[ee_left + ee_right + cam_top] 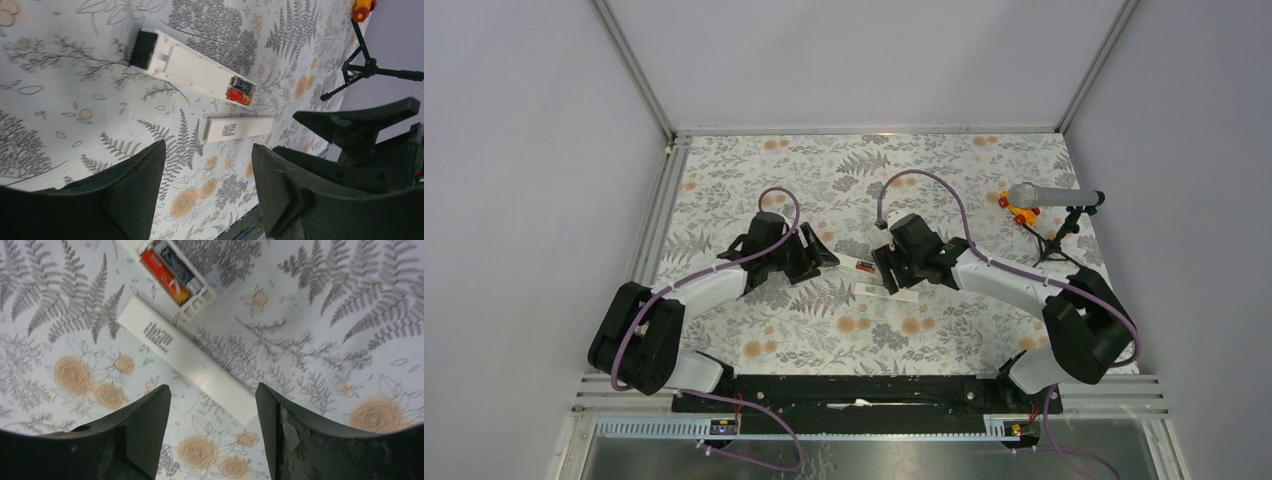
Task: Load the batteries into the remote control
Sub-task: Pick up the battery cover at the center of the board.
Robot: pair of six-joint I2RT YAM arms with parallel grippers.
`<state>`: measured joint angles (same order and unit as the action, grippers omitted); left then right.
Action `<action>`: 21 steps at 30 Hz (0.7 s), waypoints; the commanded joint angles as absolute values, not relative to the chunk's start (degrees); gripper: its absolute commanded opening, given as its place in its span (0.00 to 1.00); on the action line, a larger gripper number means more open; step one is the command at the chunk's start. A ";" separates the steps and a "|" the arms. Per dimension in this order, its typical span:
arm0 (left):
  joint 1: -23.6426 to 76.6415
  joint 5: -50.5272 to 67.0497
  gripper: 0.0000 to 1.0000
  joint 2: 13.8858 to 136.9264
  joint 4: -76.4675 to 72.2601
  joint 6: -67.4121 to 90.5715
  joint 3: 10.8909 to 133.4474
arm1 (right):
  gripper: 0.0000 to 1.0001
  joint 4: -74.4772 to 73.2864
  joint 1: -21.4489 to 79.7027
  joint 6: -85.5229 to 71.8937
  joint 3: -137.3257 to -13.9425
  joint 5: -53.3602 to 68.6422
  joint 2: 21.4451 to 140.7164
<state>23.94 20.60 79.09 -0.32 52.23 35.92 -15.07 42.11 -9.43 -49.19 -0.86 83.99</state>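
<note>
I saw black joints and white shells on my left arm (709, 285) and right arm (1014, 280), a purple cable (780, 193) along each; the right gripper (212, 400) had scuffed black fingers (305, 440).

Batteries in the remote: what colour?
The batteries show red and black; right wrist view is clearest.

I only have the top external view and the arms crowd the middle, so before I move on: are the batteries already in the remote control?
Observer: Yes. The right wrist view shows both batteries lying side by side in the open compartment of the remote control.
Operator: Is it closed up?
Observer: No. The white cover strip lies flat on the table beside it, apart from it, printed side up.
Operator: Is anything being held?
Observer: No. The left end effector and the right end effector are both open and empty.
</note>
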 commanded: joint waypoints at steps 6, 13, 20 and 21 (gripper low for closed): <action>30.27 20.31 0.63 86.18 -9.34 52.46 37.81 | 0.67 -25.45 41.93 -17.31 -55.53 -10.25 92.31; 33.45 16.67 0.57 89.45 -22.59 57.75 34.21 | 0.47 -19.29 42.00 -23.35 -48.70 -3.94 90.21; 35.54 16.43 0.51 92.06 -18.54 60.64 35.24 | 0.45 -18.56 41.93 -23.21 -47.22 -2.35 91.40; 35.59 16.37 0.50 92.03 -18.02 60.93 35.28 | 0.45 -18.20 42.00 -23.24 -46.78 -2.10 91.43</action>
<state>34.96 17.93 92.12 -16.60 58.59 34.74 -18.46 42.04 -21.54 -49.41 -4.56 91.00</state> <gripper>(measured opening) 0.510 0.456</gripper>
